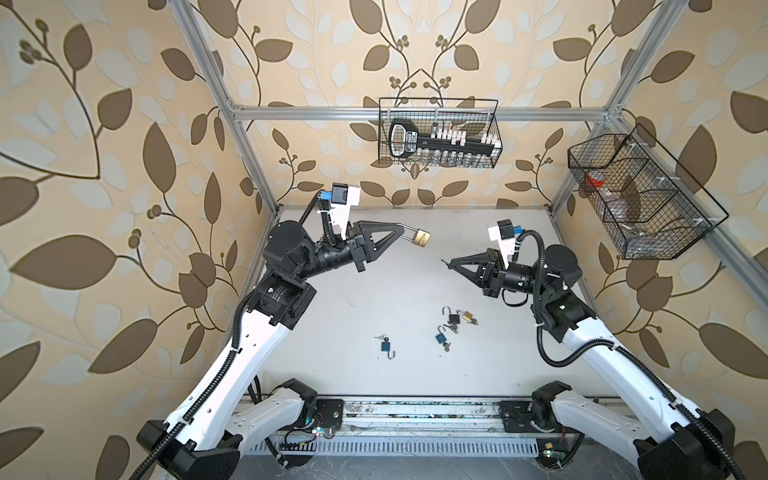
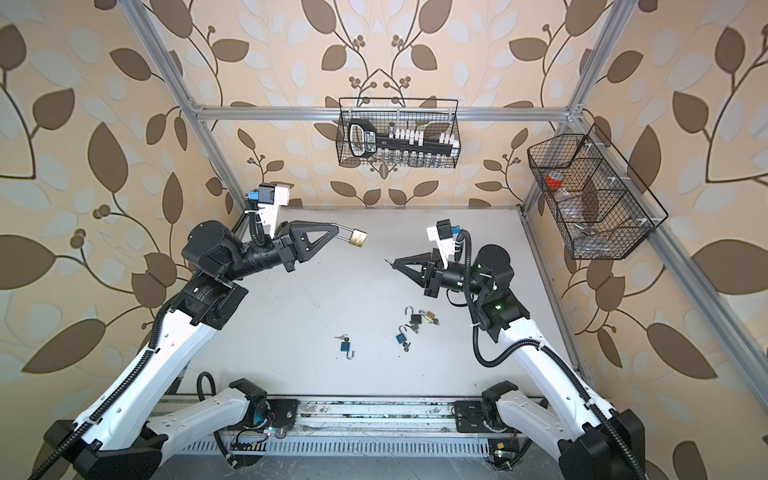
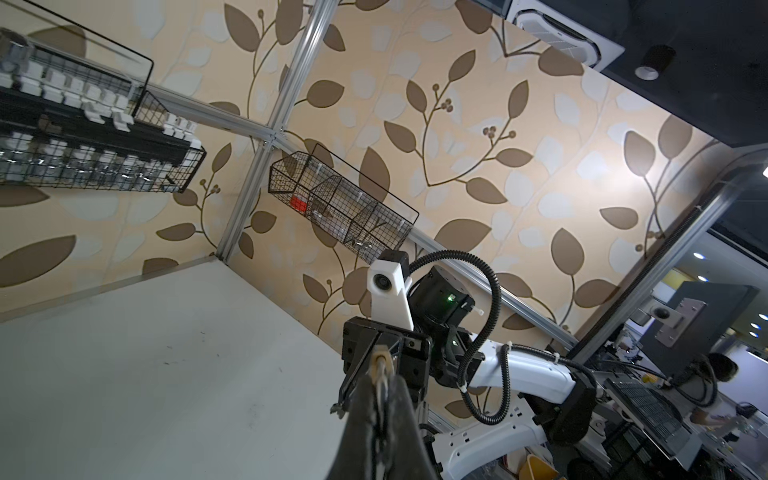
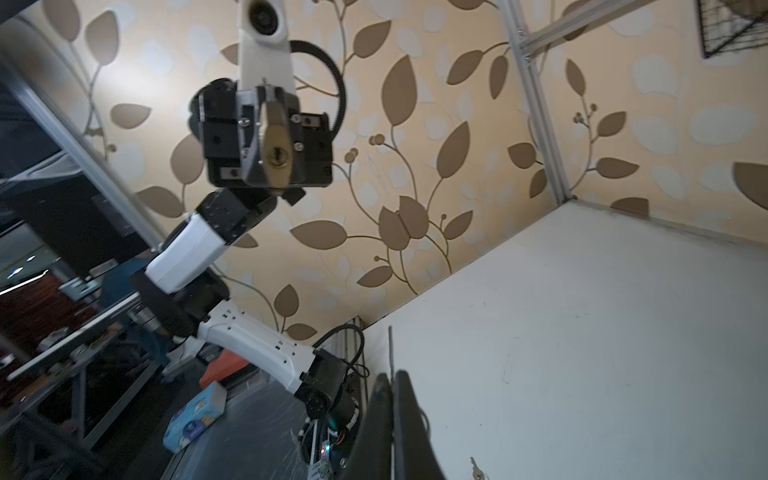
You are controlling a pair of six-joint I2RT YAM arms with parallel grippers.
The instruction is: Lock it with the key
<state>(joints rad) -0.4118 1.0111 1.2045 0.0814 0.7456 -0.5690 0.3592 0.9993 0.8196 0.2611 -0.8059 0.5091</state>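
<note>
The table (image 1: 374, 270) is bare across its far half. Above it my left pincer (image 1: 401, 231) clamps the brass padlock (image 1: 422, 239) by its shackle; my right pincer (image 1: 451, 262), clamped on the key (image 1: 444, 262), faces it across open air, clear of every edge.

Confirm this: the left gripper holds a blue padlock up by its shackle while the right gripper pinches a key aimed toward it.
One thing is wrong: the padlock in the left gripper is brass, not blue, as both top views show. The rest stands: it is held up by its shackle, and the right gripper pinches a key aimed toward it.
</note>
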